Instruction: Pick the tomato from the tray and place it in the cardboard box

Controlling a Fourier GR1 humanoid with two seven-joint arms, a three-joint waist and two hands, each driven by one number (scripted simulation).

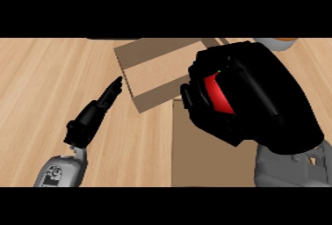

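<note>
Red tomato (218,93) is gripped in the curled fingers of the right hand (250,99), held over the tray, seemingly for dropping in the cardboard box. Left of the box, the left hand (94,115) is held straight-fingered, idle.

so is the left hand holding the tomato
No, the left hand is open and holds nothing; the red tomato sits inside the right hand's curled fingers.
</note>
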